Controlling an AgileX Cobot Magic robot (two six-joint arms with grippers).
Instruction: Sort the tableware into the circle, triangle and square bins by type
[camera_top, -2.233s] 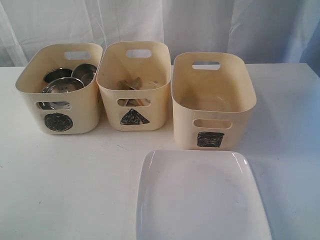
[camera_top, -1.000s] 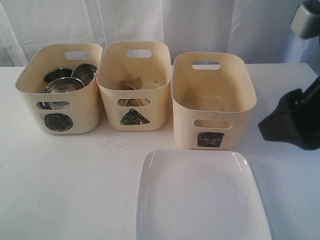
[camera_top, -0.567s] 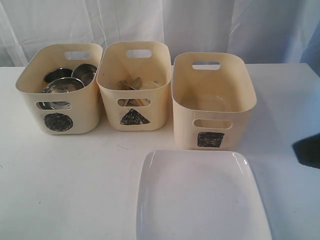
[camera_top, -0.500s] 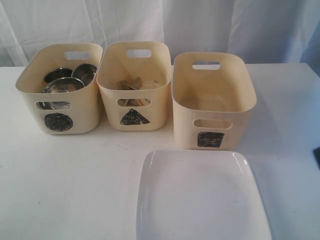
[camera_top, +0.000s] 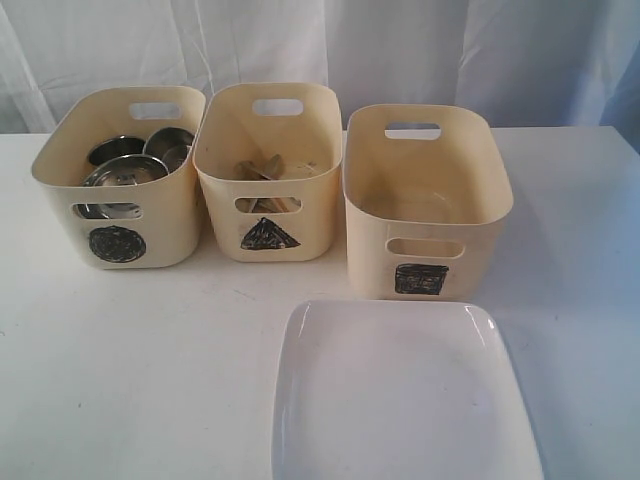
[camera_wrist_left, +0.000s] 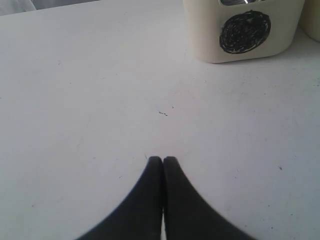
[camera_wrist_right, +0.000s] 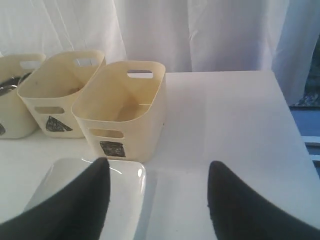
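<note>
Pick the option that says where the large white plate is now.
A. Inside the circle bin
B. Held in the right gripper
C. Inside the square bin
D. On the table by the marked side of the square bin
D: the large white plate lies flat on the table by the marked front of the square bin, and the right gripper is open and holds nothing.
</note>
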